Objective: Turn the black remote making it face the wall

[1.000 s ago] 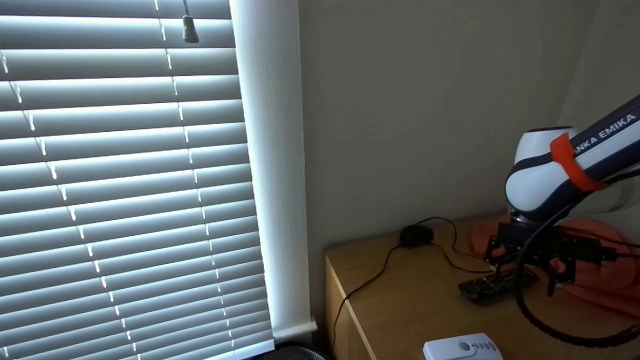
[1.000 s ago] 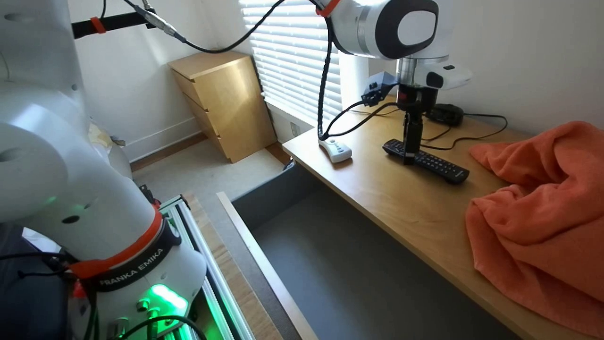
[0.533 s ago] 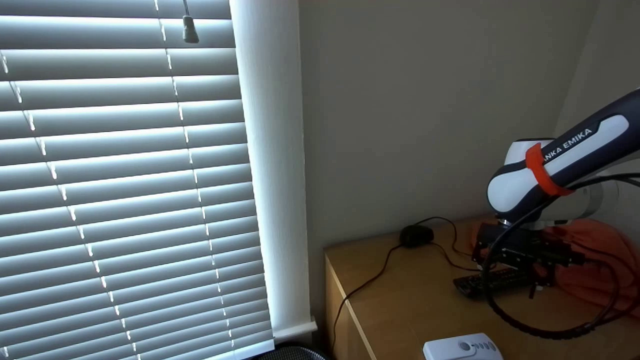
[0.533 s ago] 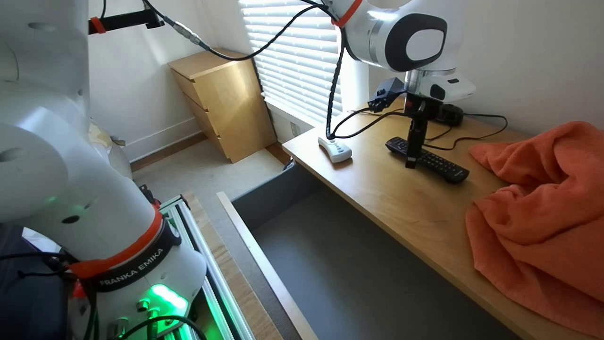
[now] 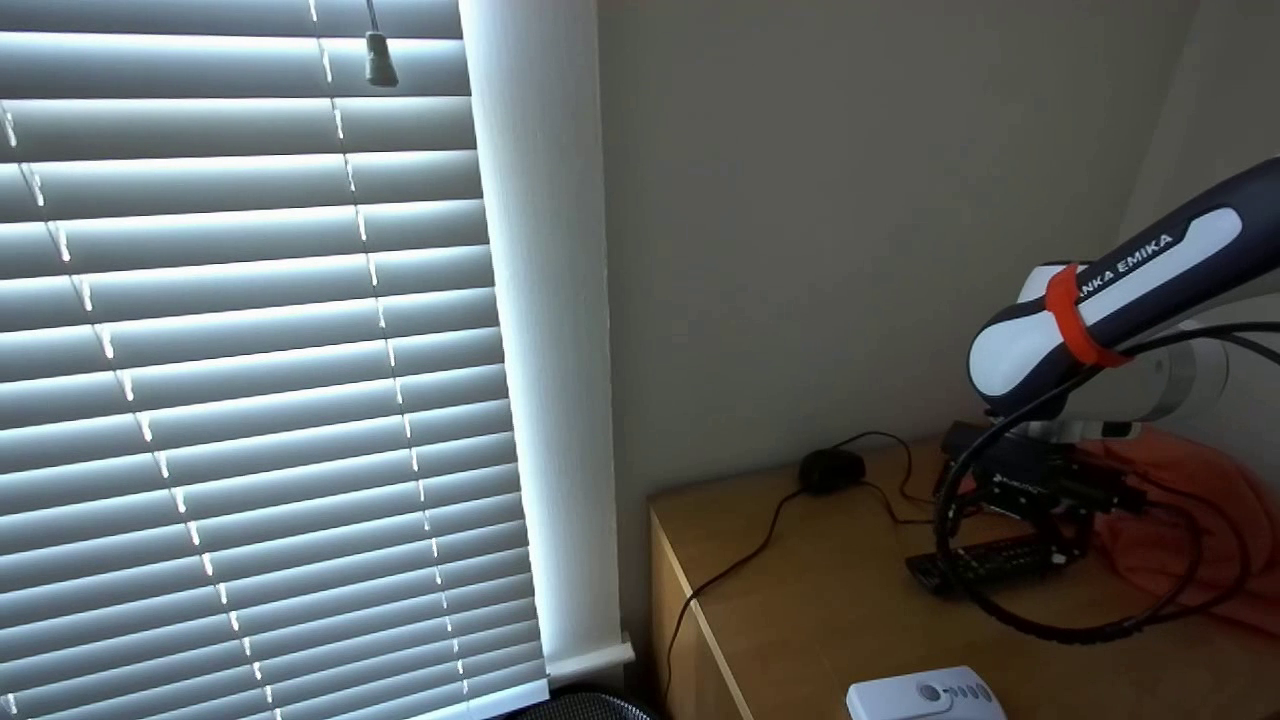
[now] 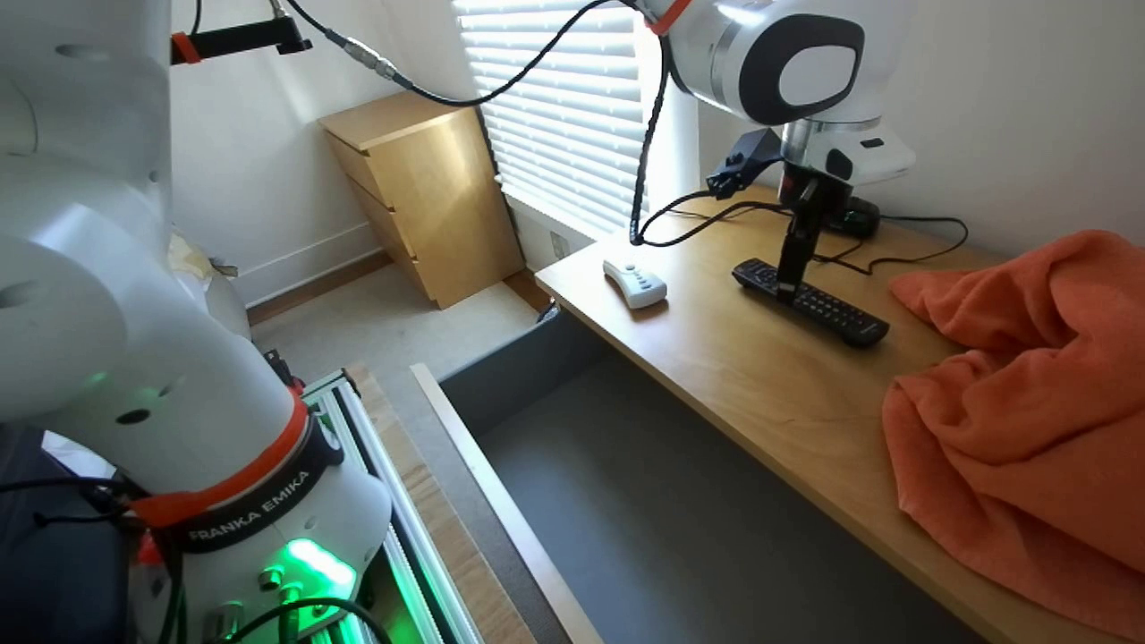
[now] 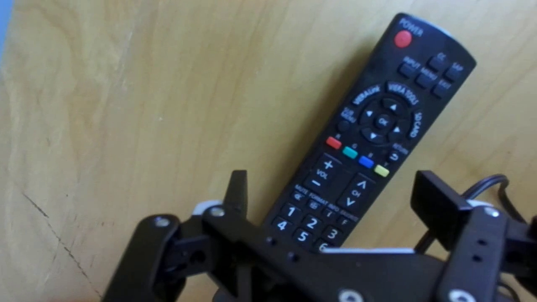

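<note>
Moved and re-angled: the gripper (image 7: 331,188); shifted: the cable (image 7: 499,180)

Against the frame of half a second ago, the gripper has been moved sideways slightly and re-angled, and the cable has been drawn nearer the plug (image 5: 832,470). The black remote (image 6: 836,313) has hardly been displaced. It is laid flat on the worktop (image 6: 733,367), buttons up, between the front edge and the edge along the wall (image 5: 850,250), its length roughly with both. Turn judged not yet made.

Fingers (image 7: 238,188) spread wide, one to each side of the black remote in the wrist view, bare worktop seen in both gaps; nothing is held.

Hazards, as judged: the black remote is met at a slant by the line of closing, so it may be pinched askew and slip. The cable, close by the wall-side finger, could be caught and the plug dragged along. Because of the tilt, a fingertip may be scraped on the worktop or closed too high. During the swing, the orange cloth (image 6: 1029,385), near one end, could be snagged.
</note>
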You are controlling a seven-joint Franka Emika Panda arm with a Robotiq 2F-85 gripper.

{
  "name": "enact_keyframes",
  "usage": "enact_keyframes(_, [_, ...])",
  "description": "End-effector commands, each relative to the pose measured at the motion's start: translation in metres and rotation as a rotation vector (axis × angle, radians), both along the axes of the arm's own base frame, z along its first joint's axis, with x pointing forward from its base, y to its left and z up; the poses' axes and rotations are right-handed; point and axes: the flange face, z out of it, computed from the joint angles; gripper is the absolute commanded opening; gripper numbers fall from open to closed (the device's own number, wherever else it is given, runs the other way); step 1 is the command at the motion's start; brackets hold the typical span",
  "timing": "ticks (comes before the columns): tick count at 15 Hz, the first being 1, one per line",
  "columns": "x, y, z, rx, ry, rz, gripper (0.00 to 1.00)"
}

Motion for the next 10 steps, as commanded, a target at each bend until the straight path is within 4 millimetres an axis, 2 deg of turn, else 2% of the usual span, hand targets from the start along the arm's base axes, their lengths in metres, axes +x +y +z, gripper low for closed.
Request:
enact_keyframes(1, [0.009,-0.003,-0.011,-0.007,-0.012,-0.11,1.0])
enact_keyframes(9, [0.019,-0.002,-0.028,-0.001,-0.029,-0.303,1.0])
enact_keyframes(10, [0.02,-0.003,-0.029,-0.001,-0.026,-0.326,0.75])
